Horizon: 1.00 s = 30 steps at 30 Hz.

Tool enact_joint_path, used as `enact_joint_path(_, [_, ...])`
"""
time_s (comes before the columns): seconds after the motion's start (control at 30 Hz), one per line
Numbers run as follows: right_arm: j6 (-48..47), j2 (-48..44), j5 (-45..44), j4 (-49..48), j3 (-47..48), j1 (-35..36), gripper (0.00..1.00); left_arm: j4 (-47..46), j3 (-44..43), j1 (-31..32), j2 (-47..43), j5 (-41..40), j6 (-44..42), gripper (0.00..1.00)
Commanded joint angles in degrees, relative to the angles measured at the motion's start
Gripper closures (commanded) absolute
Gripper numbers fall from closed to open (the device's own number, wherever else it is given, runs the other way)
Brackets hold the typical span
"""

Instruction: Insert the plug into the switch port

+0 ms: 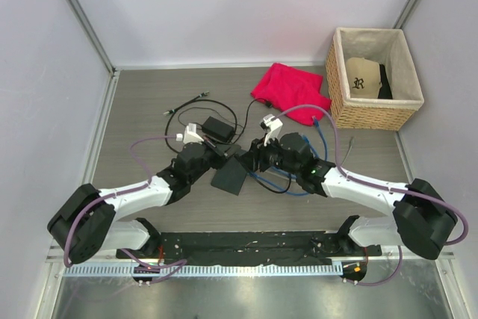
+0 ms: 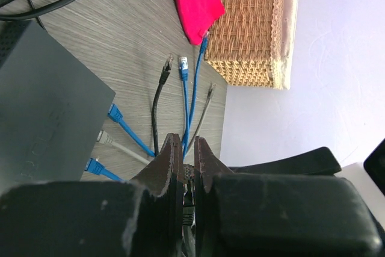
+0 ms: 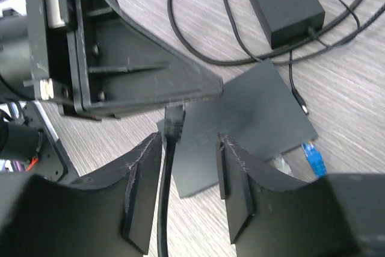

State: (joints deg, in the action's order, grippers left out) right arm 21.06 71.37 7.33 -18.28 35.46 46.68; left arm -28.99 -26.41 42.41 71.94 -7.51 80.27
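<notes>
The switch (image 1: 228,178) is a flat dark box lying between the two grippers. In the left wrist view the switch (image 2: 42,106) has two blue cables and a grey one plugged into its edge. My left gripper (image 2: 185,142) is shut on a black plug (image 2: 189,180), held above the table. In the right wrist view the black plug (image 3: 174,121) and its cable hang between the fingers of my open right gripper (image 3: 187,142), close to the left finger and over the switch (image 3: 240,124). From above, the left gripper (image 1: 218,153) and right gripper (image 1: 250,156) nearly meet.
A black power brick (image 1: 218,128) with a looped cord lies behind the switch. Loose black, blue and grey cables (image 2: 184,82) lie to the right. A red cloth (image 1: 291,93) and a wicker basket (image 1: 373,110) holding a cap sit at the back right.
</notes>
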Motion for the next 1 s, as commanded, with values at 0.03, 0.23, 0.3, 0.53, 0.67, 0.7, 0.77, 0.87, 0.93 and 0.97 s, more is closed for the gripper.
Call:
enact_joint_path(0.03, [1.3, 1.1, -0.6, -6.1, 3.4, 0.2, 0.55, -3.7, -0.6, 0.7, 0.4, -1.1, -1.8, 1.00])
enact_joint_path(0.23, [1.4, 3.0, 0.8, -6.2, 4.3, 0.6, 0.57, -3.7, -0.7, 0.7, 0.3, -1.5, -1.9, 1.00])
enact_joint_path(0.3, [1.4, 3.3, 1.2, -6.0, 4.3, 0.8, 0.57, -3.7, -0.7, 0.8, 0.4, -1.5, -1.8, 1.00])
enact_joint_path(0.53, [0.8, 3.5, 1.4, -4.4, 4.3, 1.8, 0.61, -3.2, -0.7, 0.9, 0.0, -2.3, -1.9, 1.00])
enact_joint_path(0.67, [-0.1, 3.7, 0.4, -3.3, 4.4, 2.3, 0.69, -2.9, -0.7, 0.9, -0.3, -2.5, -1.9, 1.00])
enact_joint_path(0.7, [-0.4, 3.6, 0.5, -3.0, 4.6, 2.4, 0.71, -2.8, -0.7, 0.9, -0.3, -2.6, -1.8, 1.00])
enact_joint_path(0.77, [-0.9, 3.9, 0.0, -1.8, 4.8, 2.5, 0.79, -2.5, -0.7, 0.9, -0.7, -2.8, -1.9, 1.00])
enact_joint_path(0.87, [-2.4, 3.3, -0.8, -0.1, 4.9, 2.5, 0.99, -2.0, -0.8, 0.9, -1.2, -2.9, -3.8, 0.90])
enact_joint_path(0.93, [-4.8, 2.7, -1.6, 2.2, 4.8, 2.5, 0.99, -1.8, -0.9, 0.8, -1.7, -3.0, -5.8, 0.72])
enact_joint_path(0.97, [-5.7, 2.1, -2.4, 3.3, 4.8, 2.5, 0.99, -0.6, -0.9, 0.9, -2.9, -3.9, -7.1, 0.54])
